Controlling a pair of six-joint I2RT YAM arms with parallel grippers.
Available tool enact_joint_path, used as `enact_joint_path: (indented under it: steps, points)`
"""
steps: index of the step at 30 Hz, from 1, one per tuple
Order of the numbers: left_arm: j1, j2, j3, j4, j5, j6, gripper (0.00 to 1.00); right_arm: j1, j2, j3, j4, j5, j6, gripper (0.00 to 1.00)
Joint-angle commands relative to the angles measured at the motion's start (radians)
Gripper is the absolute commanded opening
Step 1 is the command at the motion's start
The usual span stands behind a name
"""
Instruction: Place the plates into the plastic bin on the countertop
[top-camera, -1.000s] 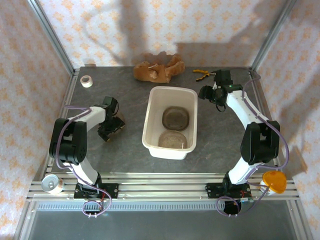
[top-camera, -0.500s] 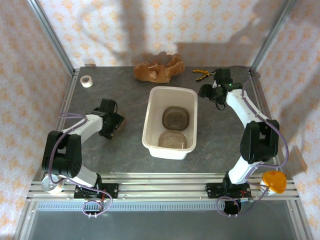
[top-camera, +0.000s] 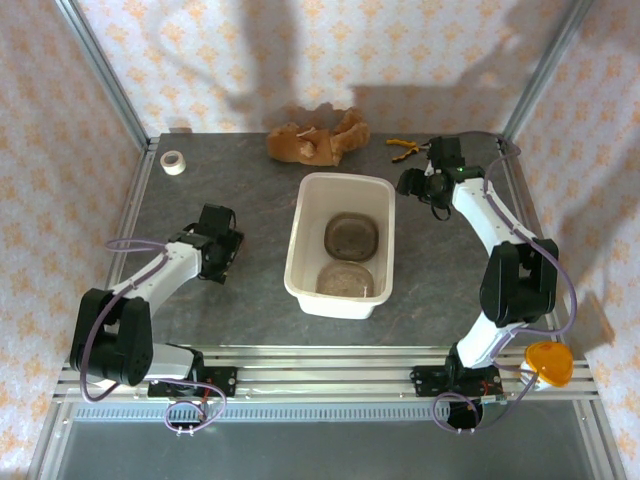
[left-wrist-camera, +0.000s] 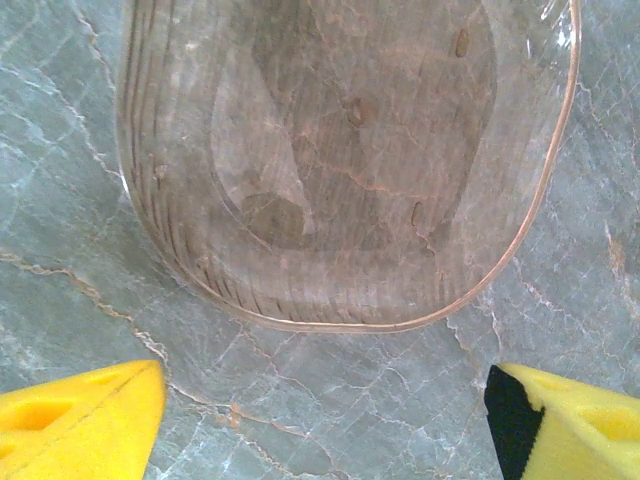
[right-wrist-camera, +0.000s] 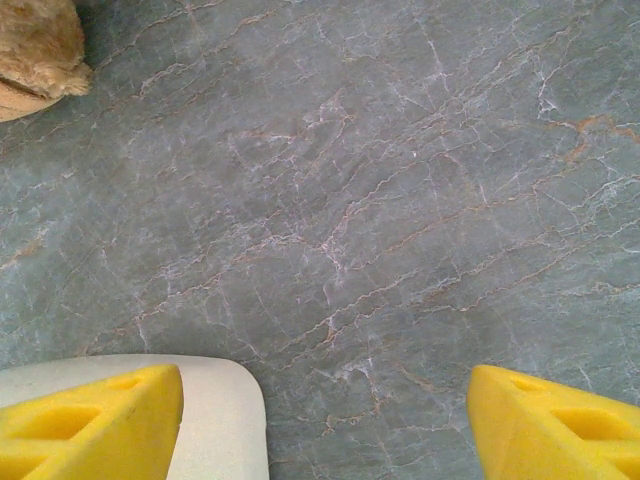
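Two clear, brown-tinted plates (top-camera: 351, 237) lie inside the white plastic bin (top-camera: 300, 250) at the middle of the countertop (top-camera: 250, 300). Another clear plate (left-wrist-camera: 350, 150) lies flat on the stone left of the bin. My left gripper (top-camera: 220, 255) hovers low over it, open. In the left wrist view its yellow fingers (left-wrist-camera: 80, 420) stand wide apart just short of the plate's near rim, nothing between them (left-wrist-camera: 325, 420). My right gripper (top-camera: 425, 187) is open beside the bin's far right corner (right-wrist-camera: 220, 420), over bare stone (right-wrist-camera: 325, 420).
A white tape roll (top-camera: 173, 162) sits at the far left. A brown lumpy object (top-camera: 315, 138) and yellow-handled pliers (top-camera: 405, 146) lie along the back. Aluminium rails (top-camera: 320, 375) edge the near side, with an orange item (top-camera: 548, 362) at their right end.
The left arm has swung its elbow out to the near left, away from the plate, with its gripper rising above nearly the same spot. The right arm has barely moved.
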Motion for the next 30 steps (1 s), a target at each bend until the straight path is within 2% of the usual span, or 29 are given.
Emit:
enact_joint_path:
  steps: [1,6,11,19,30]
  points:
    - [-0.006,-0.016,-0.038,-0.031,-0.06,-0.048,0.86,0.008,0.021,0.02,-0.004,0.009,-0.007,0.75]
    - [0.022,-0.02,-0.065,-0.022,-0.084,-0.009,0.86,0.008,0.02,0.019,-0.01,0.013,-0.015,0.75]
    - [0.069,0.032,-0.007,-0.075,-0.068,0.111,0.86,0.008,0.02,0.02,-0.017,0.017,-0.021,0.75]
    - [0.153,0.078,-0.004,-0.056,-0.032,0.233,0.86,0.008,0.015,0.011,-0.021,0.035,-0.029,0.75]
    - [0.206,0.184,0.054,-0.048,-0.014,0.325,0.83,0.008,0.031,0.03,-0.023,0.046,-0.028,0.75]
